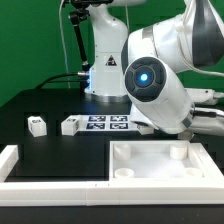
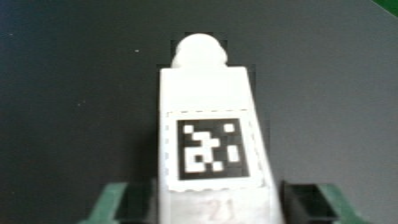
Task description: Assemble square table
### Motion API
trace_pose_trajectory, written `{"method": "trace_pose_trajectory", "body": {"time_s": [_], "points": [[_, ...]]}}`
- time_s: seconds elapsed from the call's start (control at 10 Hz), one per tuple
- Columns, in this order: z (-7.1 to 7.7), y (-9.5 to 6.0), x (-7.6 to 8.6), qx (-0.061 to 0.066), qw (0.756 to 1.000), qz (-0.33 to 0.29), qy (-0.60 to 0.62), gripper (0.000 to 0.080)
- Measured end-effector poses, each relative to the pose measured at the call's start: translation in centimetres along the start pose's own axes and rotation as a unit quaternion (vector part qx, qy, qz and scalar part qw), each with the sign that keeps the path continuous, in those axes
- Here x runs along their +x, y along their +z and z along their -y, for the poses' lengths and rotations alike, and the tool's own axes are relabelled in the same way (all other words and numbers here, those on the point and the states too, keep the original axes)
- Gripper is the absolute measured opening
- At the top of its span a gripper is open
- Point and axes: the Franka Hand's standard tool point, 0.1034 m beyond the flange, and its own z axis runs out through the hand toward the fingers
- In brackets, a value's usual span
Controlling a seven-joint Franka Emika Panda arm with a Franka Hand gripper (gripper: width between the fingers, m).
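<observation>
In the wrist view my gripper [image 2: 214,203] is closing on a white table leg [image 2: 203,95]. The leg reaches away from the jaws over the black table, with a rounded tip at its far end and a black-white tag [image 2: 210,150] on its face. One finger [image 2: 121,201] shows on each side of the leg. In the exterior view the large white square tabletop panel [image 1: 150,166] lies at the front right with raised sockets [image 1: 178,152]. My arm [image 1: 155,85] hangs over it and hides the gripper. Two small white legs [image 1: 37,125] [image 1: 70,126] lie at the left.
The marker board [image 1: 110,122] lies behind the panel near the robot base [image 1: 105,70]. White border rails [image 1: 10,160] run along the exterior view's left and front edges of the black table.
</observation>
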Motion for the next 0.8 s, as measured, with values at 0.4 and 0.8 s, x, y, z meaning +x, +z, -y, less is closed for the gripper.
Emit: {"method": "trace_pose_trajectory", "body": {"time_s": [0.4,0.8], "points": [[0.0,0.0,0.0,0.000,1.000,0.000,0.000,0.0289],[-0.8,-2.7,-1.1,-0.015,0.999,0.007,-0.030,0.0291]]}}
